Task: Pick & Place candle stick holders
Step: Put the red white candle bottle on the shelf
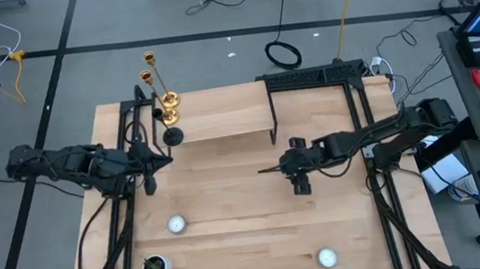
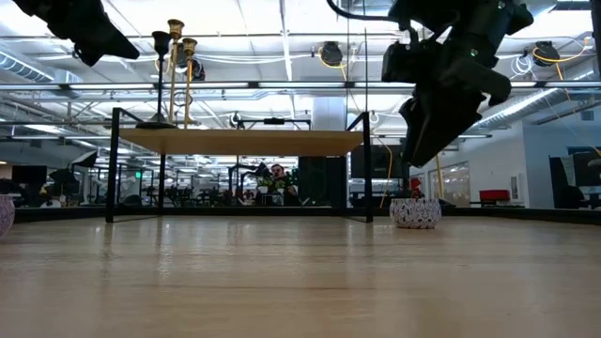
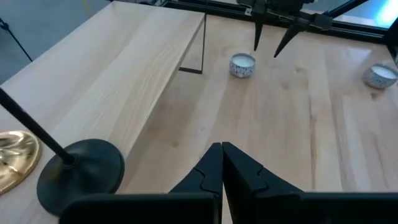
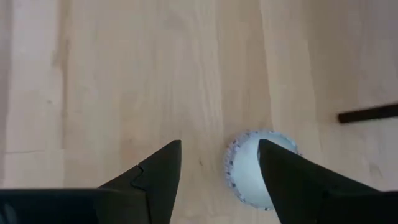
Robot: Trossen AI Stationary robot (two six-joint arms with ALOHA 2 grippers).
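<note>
Two gold candlesticks point(image 1: 163, 96) and a black one point(image 1: 172, 133) stand on their round bases on the left end of a raised wooden shelf point(image 1: 229, 113). They also show in the low view point(image 2: 175, 70). My right gripper point(image 4: 217, 146) is open and hangs above a tealight cup point(image 4: 249, 177), clear of it in the low view point(image 2: 415, 212). My left gripper point(image 3: 222, 162) is shut and empty beside the black candlestick's base point(image 3: 81, 174). Two more tealight cups point(image 1: 176, 224) point(image 1: 326, 257) rest on the table.
A small green plant in a white pot point(image 1: 156, 268) stands at the near left. The shelf rests on thin black legs point(image 3: 203, 43). Black frames point(image 1: 356, 76) run along the table's sides. Bare wood lies between the two arms.
</note>
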